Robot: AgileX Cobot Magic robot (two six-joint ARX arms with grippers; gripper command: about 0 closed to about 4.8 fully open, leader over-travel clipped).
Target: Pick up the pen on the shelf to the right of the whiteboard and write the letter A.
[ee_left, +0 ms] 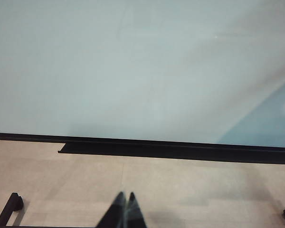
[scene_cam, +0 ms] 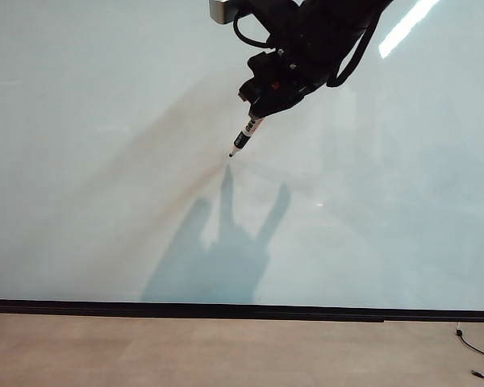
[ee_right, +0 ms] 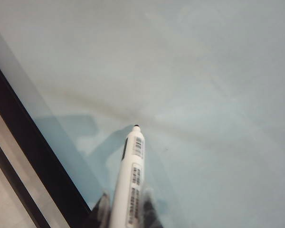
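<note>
Pen is clamped in the right end effector, tip angled down toward the whiteboard, probably to start the first stroke; no mark is seen yet. Contact can't be judged from the exterior view; tip appears at or just off the surface in the right wrist view. Left end effector is held low over the floor, fingers together, empty.

Even, bright overhead lighting throughout; the whiteboard carries a white glare streak from a ceiling lamp at the exterior view's upper right; a soft forked shadow of the right gripper and pen falls below them; left wrist view slightly soft; the pen's barrel sharp, background smooth.
</note>
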